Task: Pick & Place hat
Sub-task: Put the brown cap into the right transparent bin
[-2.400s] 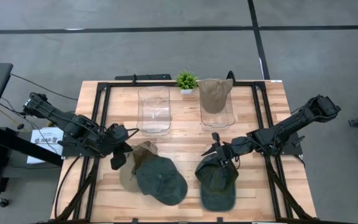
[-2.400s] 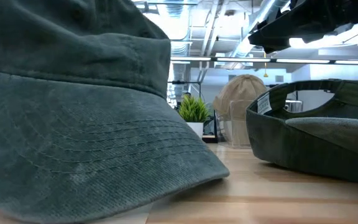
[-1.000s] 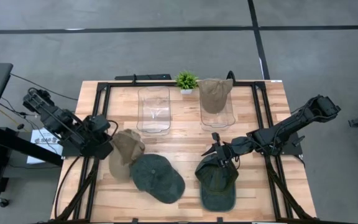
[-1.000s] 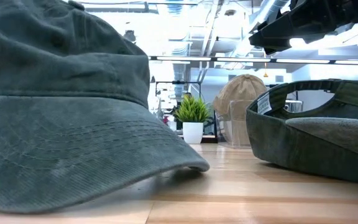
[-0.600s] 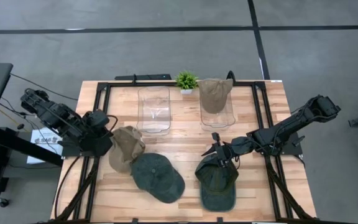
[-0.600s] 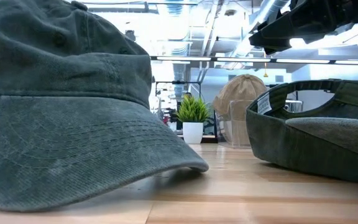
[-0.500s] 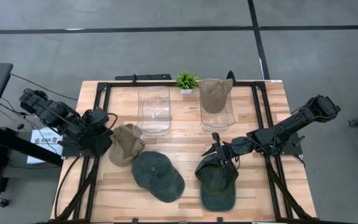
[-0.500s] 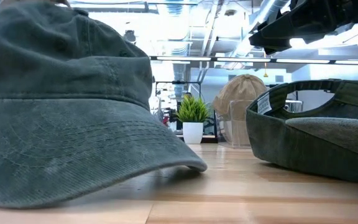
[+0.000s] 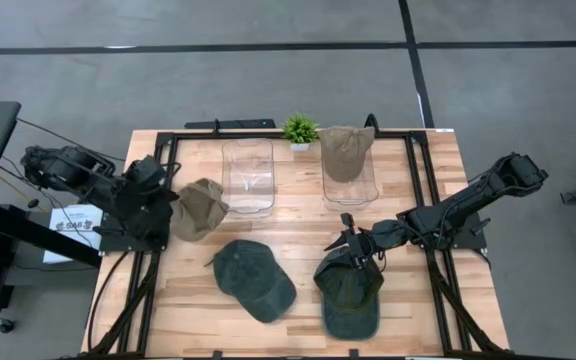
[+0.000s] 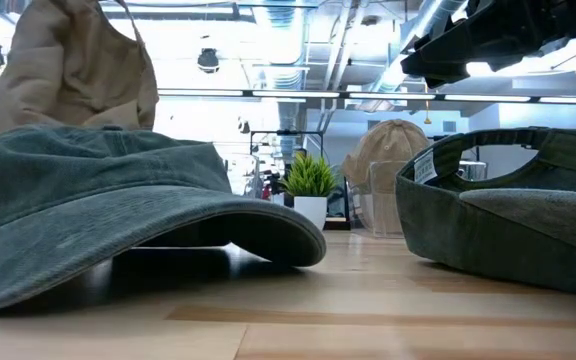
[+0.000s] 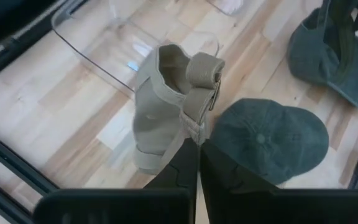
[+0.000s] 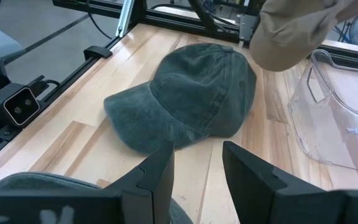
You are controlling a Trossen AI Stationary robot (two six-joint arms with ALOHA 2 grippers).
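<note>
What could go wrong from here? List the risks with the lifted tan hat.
1. The left gripper pinches only the back strap of the tan cotton cap, so the dangling cap may swing or slip loose.
2. The clear plastic container beside it is light; the hanging cap might snag its rim and shove it.
3. The dark green cap lies close below, so a dropped cap could land on it.

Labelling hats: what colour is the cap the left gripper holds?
Tan cotton cap; the left wrist view shows it best.

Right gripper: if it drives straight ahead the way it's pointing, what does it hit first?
Most likely the dark green cap lying crown-up on the table; it sits dead ahead of the open right gripper. Depth is unclear.
</note>
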